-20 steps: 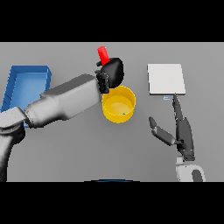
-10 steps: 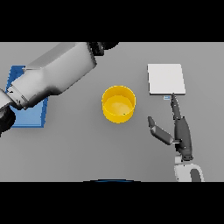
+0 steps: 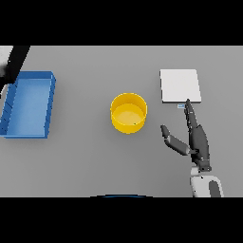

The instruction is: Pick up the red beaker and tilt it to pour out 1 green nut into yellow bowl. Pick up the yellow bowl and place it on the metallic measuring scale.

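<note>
Head view: round yellow plastic bowl (image 3: 128, 113) at centre; flat metallic measuring scale (image 3: 179, 85) at two o'clock; right hand (image 3: 195, 137) fingers straight, empty, staged for bowl pickup; left hand unseen.

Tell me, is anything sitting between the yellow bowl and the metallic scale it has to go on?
Nothing visible does. The yellow bowl stands on bare table, and the scale lies up and to its right with only grey tabletop between them. The right hand rests below the scale, fingers straight, off that line.

Round yellow bowl (image 3: 128, 113) showing plain yellow; rectangular tray (image 3: 28, 104) showing blue; flat square scale (image 3: 179, 85) showing pale grey-white.
</note>
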`<state>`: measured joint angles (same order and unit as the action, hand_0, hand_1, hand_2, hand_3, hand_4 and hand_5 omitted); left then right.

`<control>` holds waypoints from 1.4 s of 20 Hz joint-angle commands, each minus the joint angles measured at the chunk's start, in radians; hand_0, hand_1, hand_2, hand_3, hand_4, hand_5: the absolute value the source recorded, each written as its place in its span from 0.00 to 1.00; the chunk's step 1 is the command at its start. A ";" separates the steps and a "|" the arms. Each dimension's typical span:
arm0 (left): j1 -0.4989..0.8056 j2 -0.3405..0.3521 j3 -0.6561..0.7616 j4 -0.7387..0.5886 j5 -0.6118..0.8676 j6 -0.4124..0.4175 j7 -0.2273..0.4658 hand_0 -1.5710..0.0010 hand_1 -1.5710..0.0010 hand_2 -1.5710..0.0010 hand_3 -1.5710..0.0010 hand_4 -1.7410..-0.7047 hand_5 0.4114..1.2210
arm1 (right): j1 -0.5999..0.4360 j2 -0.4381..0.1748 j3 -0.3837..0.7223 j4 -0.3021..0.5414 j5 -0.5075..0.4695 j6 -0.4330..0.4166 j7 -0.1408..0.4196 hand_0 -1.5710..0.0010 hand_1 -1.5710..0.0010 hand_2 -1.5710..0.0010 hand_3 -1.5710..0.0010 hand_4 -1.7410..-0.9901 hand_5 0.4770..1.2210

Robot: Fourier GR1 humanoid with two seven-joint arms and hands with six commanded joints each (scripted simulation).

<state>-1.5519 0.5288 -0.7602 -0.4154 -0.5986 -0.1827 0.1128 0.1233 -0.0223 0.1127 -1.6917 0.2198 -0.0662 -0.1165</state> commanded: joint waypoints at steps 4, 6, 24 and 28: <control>0.130 0.095 0.138 -0.016 0.205 0.109 -0.011 0.00 0.00 0.00 0.09 0.00 1.00 | 0.000 -0.007 0.005 0.014 0.009 0.003 -0.032 1.00 1.00 1.00 1.00 0.69 0.15; 0.222 0.145 0.184 -0.072 0.290 0.166 0.071 0.00 0.00 0.00 0.10 0.00 1.00 | -0.006 -0.017 0.002 0.022 0.014 0.004 -0.038 1.00 1.00 1.00 1.00 0.69 0.15; 0.977 0.314 0.225 -0.751 0.669 0.680 0.473 0.00 0.00 0.00 0.03 0.00 0.97 | -0.014 -0.034 0.026 0.013 0.058 0.004 -0.011 1.00 1.00 1.00 1.00 0.70 0.26; 0.986 0.325 0.174 -0.743 0.685 0.708 0.497 0.00 0.00 0.00 0.01 0.00 0.69 | -0.001 -0.038 0.027 0.007 0.058 0.005 -0.026 1.00 1.00 1.00 1.00 0.71 0.25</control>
<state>-0.5658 0.8542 -0.5866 -1.1582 0.0882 0.5279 0.6091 0.1224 -0.0599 0.1399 -1.6844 0.2775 -0.0608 -0.1444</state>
